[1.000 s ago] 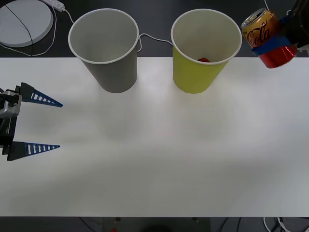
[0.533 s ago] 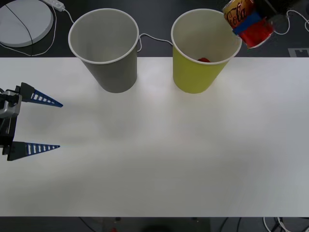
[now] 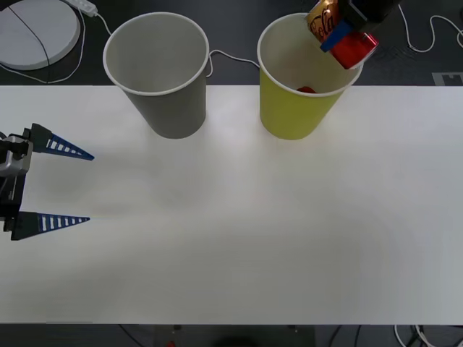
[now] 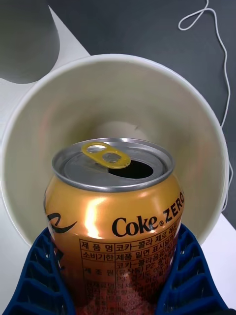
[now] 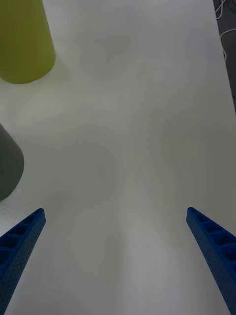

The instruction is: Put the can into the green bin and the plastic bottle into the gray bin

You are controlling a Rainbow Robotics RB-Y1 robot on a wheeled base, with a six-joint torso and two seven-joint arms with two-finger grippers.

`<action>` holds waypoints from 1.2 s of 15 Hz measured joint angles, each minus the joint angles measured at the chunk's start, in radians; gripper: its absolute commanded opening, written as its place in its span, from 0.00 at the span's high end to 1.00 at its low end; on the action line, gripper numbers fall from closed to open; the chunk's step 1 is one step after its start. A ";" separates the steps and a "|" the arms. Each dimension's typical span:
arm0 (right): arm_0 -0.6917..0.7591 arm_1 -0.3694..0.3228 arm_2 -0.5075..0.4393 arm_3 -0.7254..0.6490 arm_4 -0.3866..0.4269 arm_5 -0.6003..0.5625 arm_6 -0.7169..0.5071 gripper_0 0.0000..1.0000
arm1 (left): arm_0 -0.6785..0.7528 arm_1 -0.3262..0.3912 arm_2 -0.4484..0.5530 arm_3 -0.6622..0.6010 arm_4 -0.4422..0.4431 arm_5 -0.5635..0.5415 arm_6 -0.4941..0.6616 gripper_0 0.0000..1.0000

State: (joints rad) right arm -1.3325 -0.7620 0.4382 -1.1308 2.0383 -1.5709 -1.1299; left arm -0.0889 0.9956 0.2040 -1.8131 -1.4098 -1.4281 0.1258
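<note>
The can (image 3: 354, 49), red below and gold above, hangs tilted over the right part of the green bin's (image 3: 293, 112) mouth, with my right gripper (image 3: 335, 37) shut on it. In the right wrist view the can (image 4: 113, 216) sits between the blue fingers (image 4: 189, 280), its opened top facing the pale inside of the green bin (image 4: 44, 113). The gray bin (image 3: 170, 101) stands upright left of the green one. My left gripper (image 3: 90, 188) waits open at the table's left edge, nothing between its fingers. The plastic bottle is out of view.
A small red thing (image 3: 306, 90) lies low inside the green bin. A round white disc (image 3: 36, 32) and thin cables (image 3: 231, 58) lie on the dark floor behind the table's far edge. In front of both bins stretches the white tabletop (image 3: 253, 217).
My right gripper has carried the can left and farther back, from beside the green bin to over its mouth, tilting it more. The left arm has not moved.
</note>
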 measured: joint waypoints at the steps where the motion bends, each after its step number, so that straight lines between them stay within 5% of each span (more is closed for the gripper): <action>1: 0.000 0.005 0.006 0.001 0.005 0.000 -0.002 0.87 | 0.000 0.000 0.000 0.000 0.000 0.000 0.000 0.00; 2: -0.001 0.010 0.008 0.001 0.008 0.000 -0.002 0.60 | 0.000 0.000 0.000 0.000 0.000 0.000 0.000 0.00; 3: -0.001 0.014 0.008 0.001 0.009 0.000 -0.001 0.23 | 0.000 0.000 0.000 0.000 0.000 0.000 0.000 0.00; 4: -0.001 0.016 0.008 0.002 0.010 0.000 0.000 0.00 | 0.000 0.000 0.000 0.000 0.000 0.000 0.000 0.00; 10: -0.002 -0.004 0.007 0.000 -0.020 0.000 0.005 0.00 | 0.000 0.000 0.000 0.000 0.000 0.000 0.000 0.00; 14: 0.006 -0.101 -0.004 -0.027 -0.164 0.000 0.032 0.00 | 0.000 0.000 0.000 0.000 0.000 0.000 0.000 0.00; 18: 0.092 -0.197 -0.114 -0.077 -0.293 0.000 0.165 0.00 | 0.000 0.000 0.000 0.000 0.000 0.000 0.000 0.00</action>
State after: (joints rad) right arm -1.2407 -0.9586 0.3245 -1.2074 1.7455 -1.5709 -0.9650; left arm -0.0889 0.9956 0.2040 -1.8132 -1.4098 -1.4281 0.1258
